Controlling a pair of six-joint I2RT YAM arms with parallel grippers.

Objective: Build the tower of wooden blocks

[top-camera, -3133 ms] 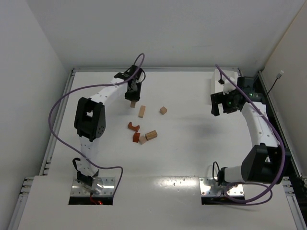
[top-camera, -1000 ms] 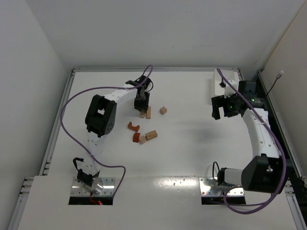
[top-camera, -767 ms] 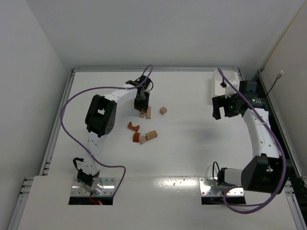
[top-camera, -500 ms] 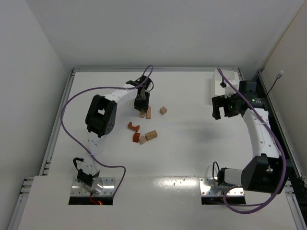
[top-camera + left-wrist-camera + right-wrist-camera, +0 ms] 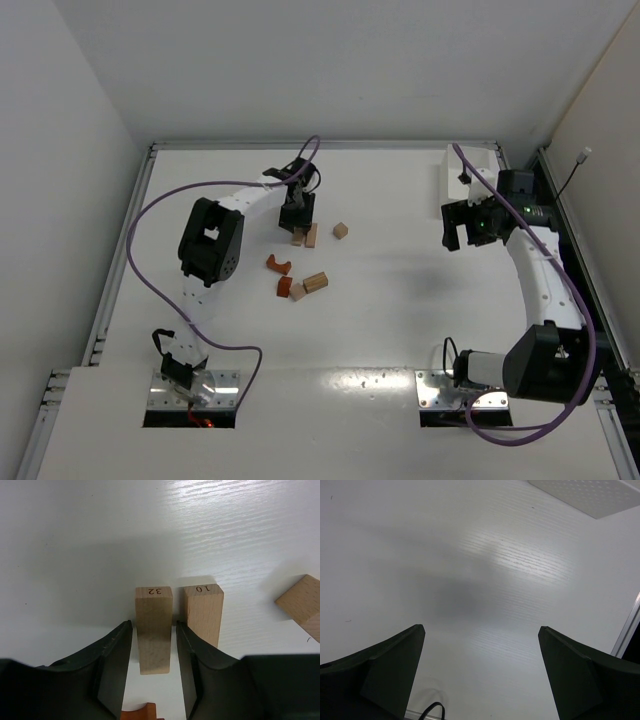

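My left gripper (image 5: 297,222) (image 5: 153,627) is open around a pale tan wood block marked 32 (image 5: 154,630) (image 5: 297,238), with a thin gap on each side. Beside it, almost touching, is a second pale block marked 10 (image 5: 202,612) (image 5: 310,235). A tan cube (image 5: 341,231) (image 5: 302,605) lies to their right. A reddish-orange arch (image 5: 278,265) (image 5: 140,714) sits nearer the bases, with a reddish block (image 5: 285,288) and two tan blocks (image 5: 316,281) nearer still. No block rests on another, so no tower shows. My right gripper (image 5: 463,228) (image 5: 481,628) hangs wide open over bare table.
A white rectangular box (image 5: 452,175) (image 5: 585,495) stands at the back right, just behind the right gripper. The table's raised rim (image 5: 320,145) runs along the far edge, with walls close on the left and right.
The left jaws have widened slightly and come off the block marked 32, which stays beside the other pale block. The left arm has also come down and shifted a little, while the right has barely moved.
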